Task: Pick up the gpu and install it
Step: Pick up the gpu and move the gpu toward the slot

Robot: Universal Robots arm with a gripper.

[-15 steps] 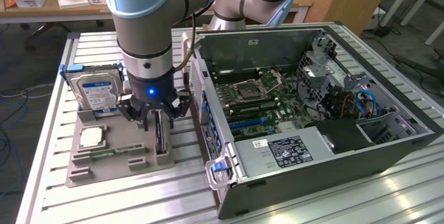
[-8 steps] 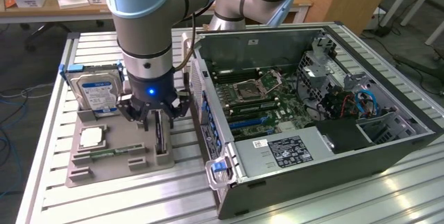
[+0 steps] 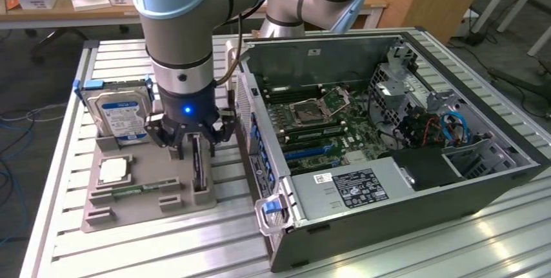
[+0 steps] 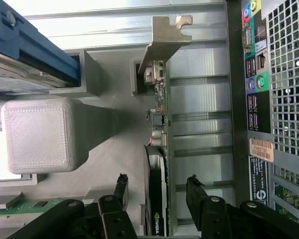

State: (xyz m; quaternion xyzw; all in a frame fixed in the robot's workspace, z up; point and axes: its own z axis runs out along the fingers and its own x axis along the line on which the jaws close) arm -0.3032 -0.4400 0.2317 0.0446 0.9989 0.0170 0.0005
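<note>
As pincer (image 4: 157, 180) straddles gpu (image 4: 155, 209), jaws open

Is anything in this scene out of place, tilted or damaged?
Nothing stands out. The gpu stands upright on its edge in the grey holder, with the open gripper astride it, not touching. The hard drive also stands straight in its slot.

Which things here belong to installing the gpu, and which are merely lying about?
Job: gpu, standing in the grey tray; gripper, fingers open either side of it; open computer case.
Lying about: hard drive; processor; RAM stick.
</note>
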